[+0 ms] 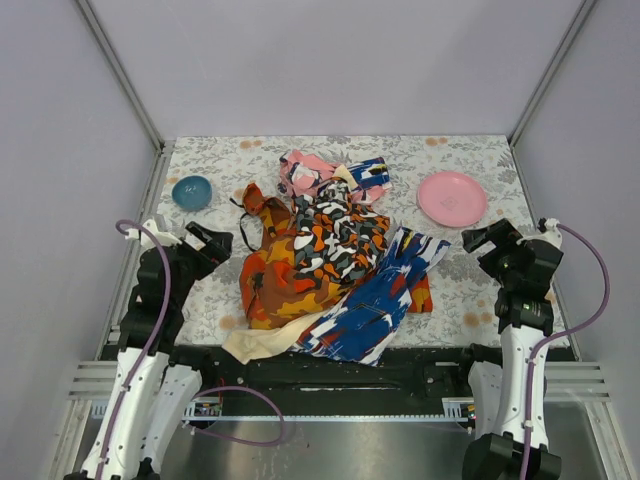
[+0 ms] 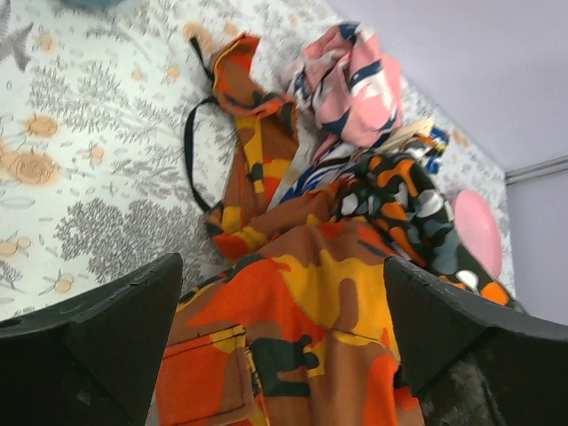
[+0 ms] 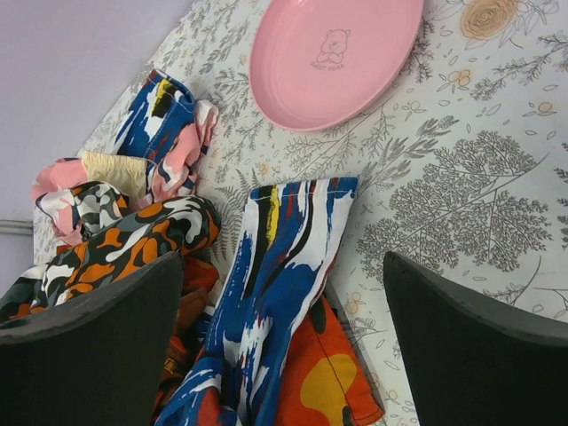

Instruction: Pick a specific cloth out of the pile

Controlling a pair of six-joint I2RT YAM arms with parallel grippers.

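Note:
The pile (image 1: 320, 260) lies mid-table: an orange camouflage cloth (image 2: 302, 302), a blue-white streaked cloth (image 3: 284, 257), an orange-black-white blotched piece (image 1: 335, 240), pink pieces (image 1: 305, 175) and a cream cloth (image 1: 260, 342) at the near edge. A small plain pale-golden fold (image 3: 115, 173) peeks out at the pile's far side; whether it is the cloth I cannot tell. My left gripper (image 1: 215, 243) hangs open at the pile's left, above the camouflage cloth in the left wrist view. At the pile's right, my right gripper (image 1: 480, 243) is open above the streaked cloth. Neither touches anything.
A teal bowl (image 1: 191, 191) sits at the far left of the floral tablecloth (image 1: 460, 290). A pink plate (image 1: 452, 198) rests at the far right, also in the right wrist view (image 3: 333, 58). Grey walls enclose the table on three sides.

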